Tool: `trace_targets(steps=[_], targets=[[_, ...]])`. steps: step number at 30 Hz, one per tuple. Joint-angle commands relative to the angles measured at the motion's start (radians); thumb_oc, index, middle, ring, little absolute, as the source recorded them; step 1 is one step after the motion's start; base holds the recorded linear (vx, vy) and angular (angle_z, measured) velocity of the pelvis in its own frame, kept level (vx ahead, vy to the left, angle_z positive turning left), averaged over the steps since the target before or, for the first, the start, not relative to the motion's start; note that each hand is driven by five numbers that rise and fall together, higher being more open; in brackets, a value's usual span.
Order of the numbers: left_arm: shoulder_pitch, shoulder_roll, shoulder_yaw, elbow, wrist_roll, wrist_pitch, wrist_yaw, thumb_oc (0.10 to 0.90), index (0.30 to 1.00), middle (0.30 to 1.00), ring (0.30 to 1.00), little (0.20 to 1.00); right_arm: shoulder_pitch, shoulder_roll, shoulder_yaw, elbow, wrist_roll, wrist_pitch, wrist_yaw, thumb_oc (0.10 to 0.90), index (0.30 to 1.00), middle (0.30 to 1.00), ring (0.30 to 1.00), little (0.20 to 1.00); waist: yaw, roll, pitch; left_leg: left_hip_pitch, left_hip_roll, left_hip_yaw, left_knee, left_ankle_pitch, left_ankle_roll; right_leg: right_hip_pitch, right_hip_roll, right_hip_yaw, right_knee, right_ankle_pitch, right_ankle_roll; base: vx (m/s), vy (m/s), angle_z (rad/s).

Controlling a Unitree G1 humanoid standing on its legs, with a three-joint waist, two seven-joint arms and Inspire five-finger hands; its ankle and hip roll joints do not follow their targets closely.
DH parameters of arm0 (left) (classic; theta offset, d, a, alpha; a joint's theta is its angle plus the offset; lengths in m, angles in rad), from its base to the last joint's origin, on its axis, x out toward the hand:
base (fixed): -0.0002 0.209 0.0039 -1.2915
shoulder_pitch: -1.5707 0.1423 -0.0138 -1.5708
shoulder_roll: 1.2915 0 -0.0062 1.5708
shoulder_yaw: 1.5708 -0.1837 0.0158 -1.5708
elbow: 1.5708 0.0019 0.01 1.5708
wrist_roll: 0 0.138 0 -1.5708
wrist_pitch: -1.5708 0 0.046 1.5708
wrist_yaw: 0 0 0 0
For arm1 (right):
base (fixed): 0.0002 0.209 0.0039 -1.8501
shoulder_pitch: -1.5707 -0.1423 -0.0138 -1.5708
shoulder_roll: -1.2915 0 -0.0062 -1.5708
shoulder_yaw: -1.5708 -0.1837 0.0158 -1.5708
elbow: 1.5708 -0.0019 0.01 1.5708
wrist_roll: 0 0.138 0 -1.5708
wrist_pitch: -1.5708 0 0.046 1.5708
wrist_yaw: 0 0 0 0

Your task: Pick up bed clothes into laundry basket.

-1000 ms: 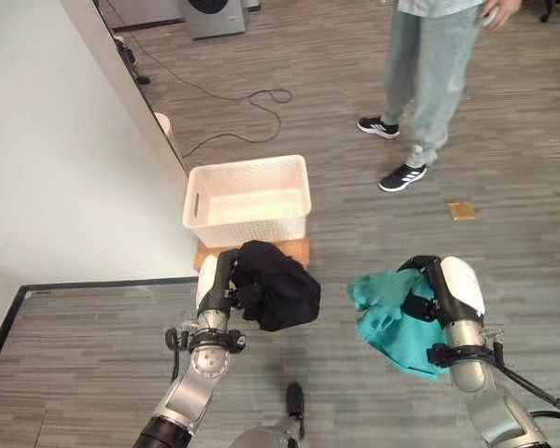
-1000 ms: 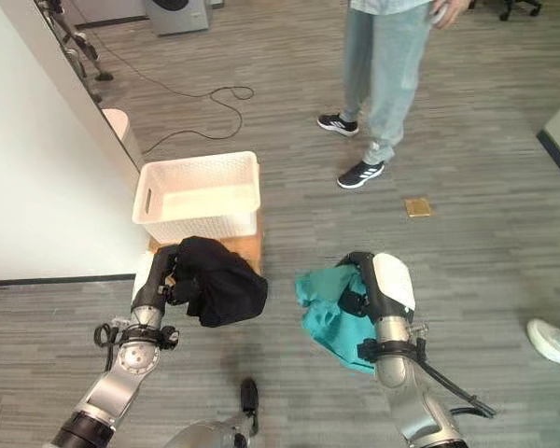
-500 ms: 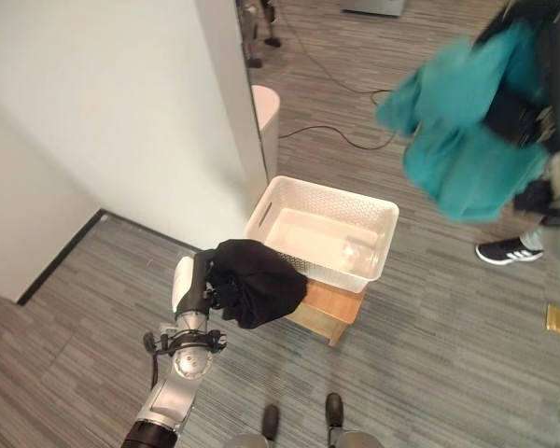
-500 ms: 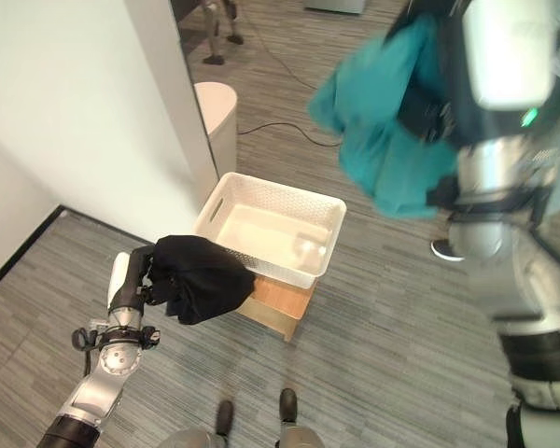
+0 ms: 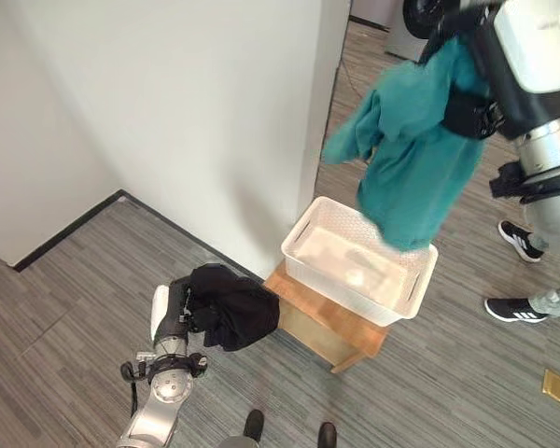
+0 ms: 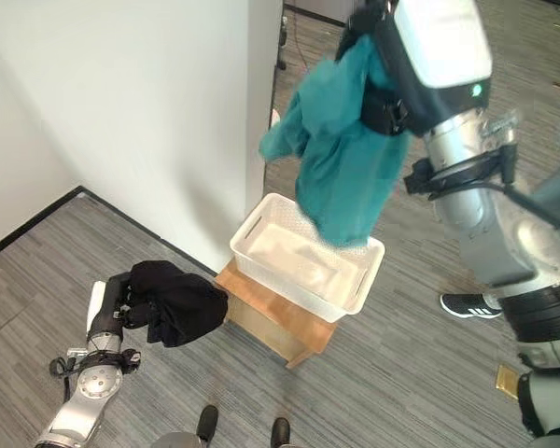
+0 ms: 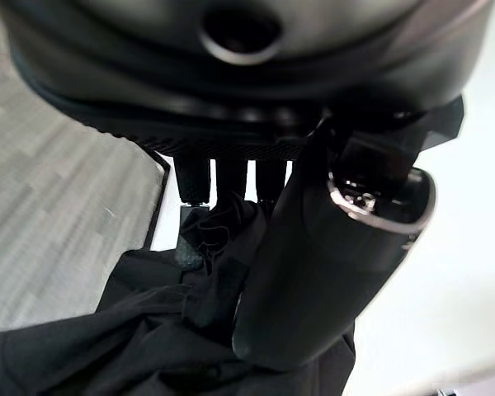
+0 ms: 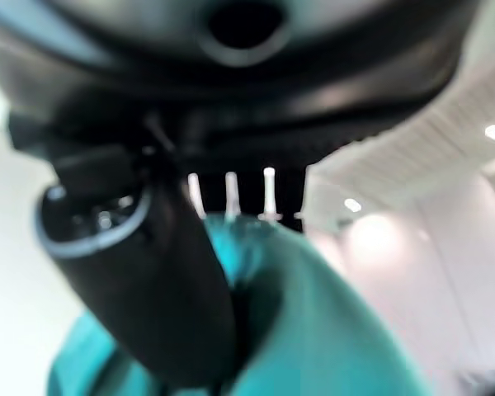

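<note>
My right hand is raised high and shut on a teal garment that hangs down over the white laundry basket; its lower end reaches the basket's far side. In the right wrist view my thumb presses into the teal garment. Low on my left, my left hand is shut on a black garment, held beside the basket's stand and apart from it. The left wrist view shows my thumb and fingers curled into the black garment.
The basket rests on a low wooden stand next to a white wall corner. A person's shoes stand on the grey floor to the right. A small tan square lies on the floor at the lower right.
The camera has swung, so the whole scene has shifted. My right hand has carried the teal garment from low on the right to above the basket. The left hand keeps hold of the black garment.
</note>
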Motion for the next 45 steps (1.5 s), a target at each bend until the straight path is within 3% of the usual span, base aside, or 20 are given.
trace_targets(steps=[1,10,15,22,30,39,40,45], targets=[[-0.015,0.043,-0.008,-0.084,0.005,-0.12,0.012,0.4,0.3,0.3,0.3,0.3,-0.104,-0.008,-0.039,0.06,-0.025,0.062,-0.054,0.4,0.3,0.3,0.3,0.3,0.013,-0.023,-0.116,-0.007,0.049,-0.008,0.0,-0.079,-0.019,0.054,-0.062,-0.041,0.006,-0.062,0.078,0.0,-0.011,0.09],[-0.001,0.029,-0.013,-0.061,-0.017,-0.12,0.006,0.4,0.3,0.3,0.3,0.3,-0.174,0.079,0.035,0.093,-0.06,0.063,-0.053,0.4,0.3,0.3,0.3,0.3,0.033,-0.026,-0.099,-0.014,0.053,-0.012,0.0,-0.091,-0.018,0.057,-0.063,-0.045,0.006,-0.079,0.075,0.0,-0.001,0.02],[-0.005,0.022,-0.012,-0.056,-0.027,-0.119,0.0,0.4,0.3,0.3,0.3,0.3,-0.132,0.128,0.053,0.072,-0.084,0.058,-0.025,0.4,0.3,0.3,0.3,0.3,0.052,-0.036,-0.085,-0.03,0.052,-0.021,0.0,-0.086,-0.017,0.047,-0.062,-0.056,0.006,-0.079,0.076,0.0,0.0,0.0],[-0.031,0.031,-0.028,-0.056,-0.04,-0.126,-0.006,0.4,0.3,0.3,0.3,0.3,-0.081,0.147,0.051,0.129,-0.116,0.071,-0.04,0.4,0.3,0.3,0.3,0.3,0.1,-0.066,-0.023,-0.107,0.051,-0.059,0.0,-0.06,-0.024,0.002,-0.056,-0.091,0.008,-0.076,0.073,-0.07,-0.035,0.12],[-0.074,0.027,-0.048,-0.023,-0.058,-0.133,0.01,0.4,0.3,0.3,0.3,0.3,-0.027,0.127,0.005,0.285,-0.12,0.122,-0.093,0.4,0.3,0.3,0.3,0.3,0.11,-0.053,0.085,-0.224,0.046,-0.083,0.0,-0.019,-0.032,-0.101,-0.053,-0.116,0.013,-0.062,0.065,-0.12,-0.028,0.19],[-0.132,0.006,-0.078,-0.008,-0.079,-0.148,0.04,0.4,0.3,0.3,0.3,0.3,-0.094,0.213,0.055,0.291,-0.139,0.126,-0.13,0.4,0.3,0.3,0.3,0.3,0.108,-0.037,0.114,-0.274,0.038,-0.066,0.0,-0.009,-0.033,-0.155,-0.053,-0.095,0.006,-0.054,0.064,-0.03,0.018,-0.07],[-0.138,0.002,-0.082,-0.008,-0.082,-0.149,0.041,0.4,0.3,0.3,0.3,0.3,-0.09,0.229,0.059,0.296,-0.143,0.127,-0.13,0.8,0.9,0.9,0.9,0.9,0.108,-0.034,0.115,-0.276,0.037,-0.067,0.0,-0.009,-0.033,-0.155,-0.054,-0.097,0.006,-0.055,0.064,0.0,0.0,0.0],[-0.153,-0.004,-0.085,-0.004,-0.076,-0.145,0.047,0.4,0.3,0.3,0.3,0.3,-0.064,0.265,0.054,0.284,-0.178,0.126,-0.149,0.8,0.9,0.9,0.9,0.9,0.11,-0.024,0.109,-0.269,0.033,-0.071,0.0,-0.013,-0.033,-0.147,-0.058,-0.1,0.006,-0.06,0.068,0.01,0.001,0.02]])
